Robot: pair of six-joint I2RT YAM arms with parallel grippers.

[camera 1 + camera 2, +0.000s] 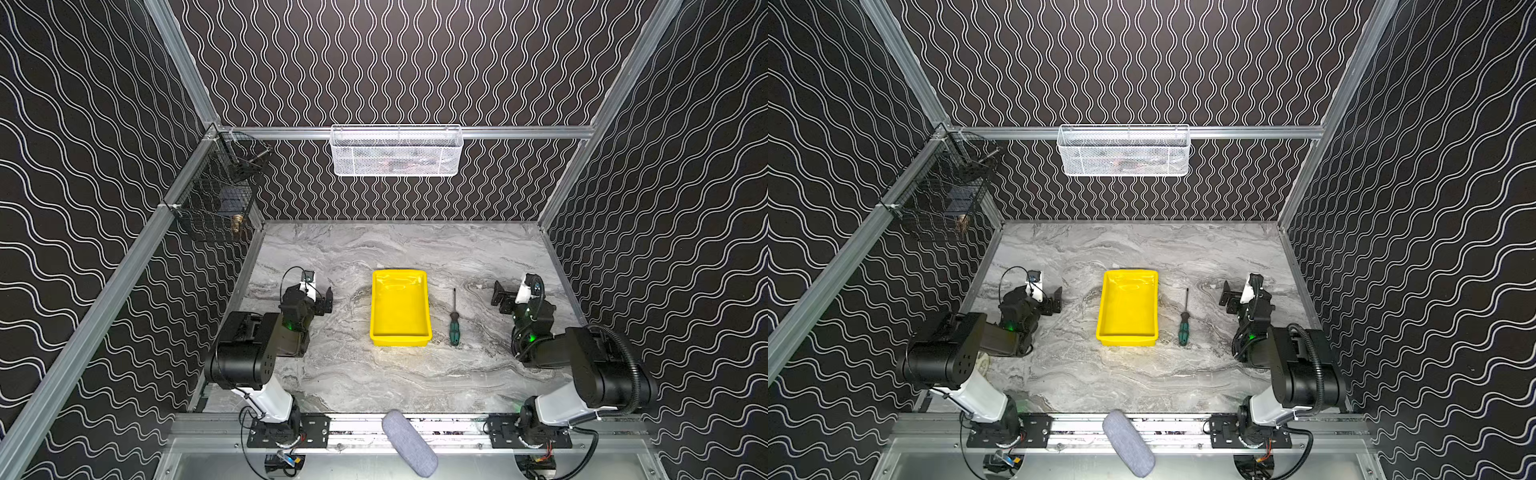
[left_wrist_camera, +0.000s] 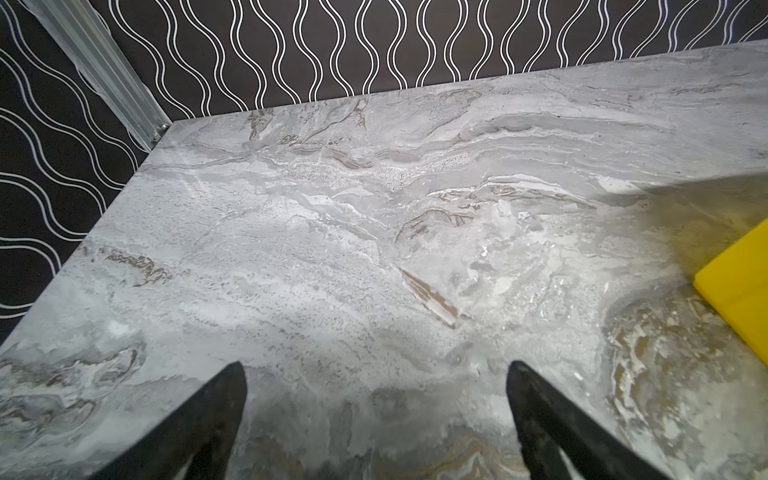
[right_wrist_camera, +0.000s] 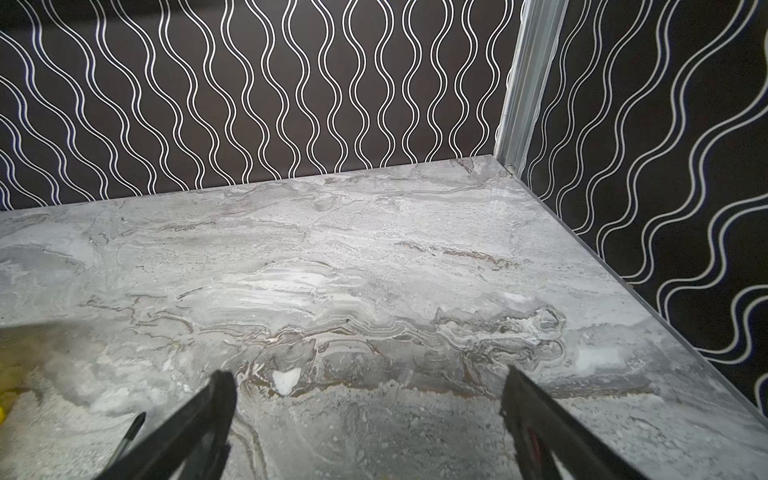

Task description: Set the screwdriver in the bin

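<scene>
- Your bin [image 1: 400, 309] sits mid-table [image 1: 374, 249], long walls running front to back. Its inside shows only bare yellow.
- The screwdriver [image 1: 454, 322] lies flat on the table, outside the bin, on the side facing the right pincer [image 1: 500, 299].
- It runs parallel to the bin's long wall, near it but not touching; a narrow strip of bare table shows between them.
- Its green-and-black handle ends about level with the bin's near wall. The shaft points toward the back wall, and the tip stops short of the bin's far rim.
- Your right pincer hovers beyond the screwdriver from the bin, well apart from both. Its jaws are spread wide with nothing between them, as the right wrist view confirms.
- Your left pincer [image 1: 326, 299] sits on the bin's other side, apart from its wall. Its jaws are also spread wide and hold nothing, and one yellow corner of the bin shows at the edge of the left wrist view.
- Bare table runs from the bin's far rim to the back wall, and from its near wall to the front rail.
- A white basket [image 1: 397, 151] hangs on the back wall above and beyond the bin's far end. A black basket [image 1: 216, 195] hangs toward the back corner on the left pincer's side.
</scene>
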